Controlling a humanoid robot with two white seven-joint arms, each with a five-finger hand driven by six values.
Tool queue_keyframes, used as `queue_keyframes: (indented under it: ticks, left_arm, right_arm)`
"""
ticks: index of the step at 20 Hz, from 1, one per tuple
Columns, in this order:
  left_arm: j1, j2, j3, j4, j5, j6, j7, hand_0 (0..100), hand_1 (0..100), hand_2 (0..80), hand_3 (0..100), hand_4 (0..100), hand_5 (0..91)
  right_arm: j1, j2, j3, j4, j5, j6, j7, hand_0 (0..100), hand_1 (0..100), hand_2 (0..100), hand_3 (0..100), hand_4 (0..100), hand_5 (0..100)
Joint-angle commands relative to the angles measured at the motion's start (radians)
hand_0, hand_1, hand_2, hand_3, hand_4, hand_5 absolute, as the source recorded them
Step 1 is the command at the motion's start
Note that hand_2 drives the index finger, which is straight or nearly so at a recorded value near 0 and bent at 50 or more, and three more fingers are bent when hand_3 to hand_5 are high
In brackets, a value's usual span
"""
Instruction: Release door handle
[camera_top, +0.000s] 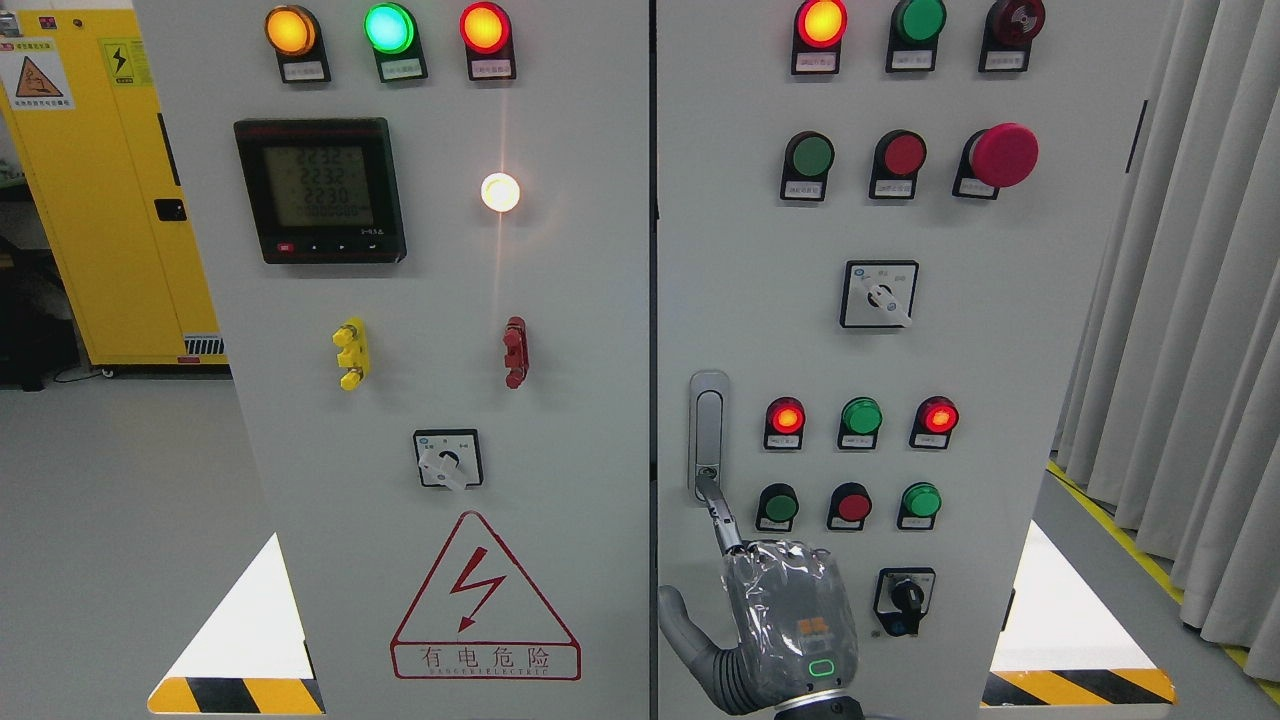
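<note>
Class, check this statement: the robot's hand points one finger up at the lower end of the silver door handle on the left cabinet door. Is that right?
Not quite. In the head view, the silver door handle sits on the right cabinet door, not the left. The hand does point one finger up at its lower end.

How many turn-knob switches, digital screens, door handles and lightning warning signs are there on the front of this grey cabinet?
Turn-knob switches: 3
Digital screen: 1
Door handle: 1
Lightning warning sign: 1
Total: 6
</note>
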Motion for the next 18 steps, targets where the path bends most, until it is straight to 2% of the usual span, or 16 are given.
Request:
queue_keyframes:
  ticks: [1, 18]
  left_arm:
    - [0.0, 0.0, 0.0, 0.0, 0.0, -0.001, 0.0, 12, 56, 0.0, 0, 0, 0.0]
    - [0.0, 0.0, 0.0, 0.0, 0.0, -0.001, 0.0, 12, 56, 0.0, 0, 0, 0.0]
  right_arm:
    - [-0.011, 0.006, -0.002, 0.012, 0.0, 0.001, 0.0, 46, 38, 4, 100, 100, 100]
    - [-0.02, 0.008, -0.008, 0.033, -0.002, 0.015, 0.0, 46, 38, 4, 100, 100, 100]
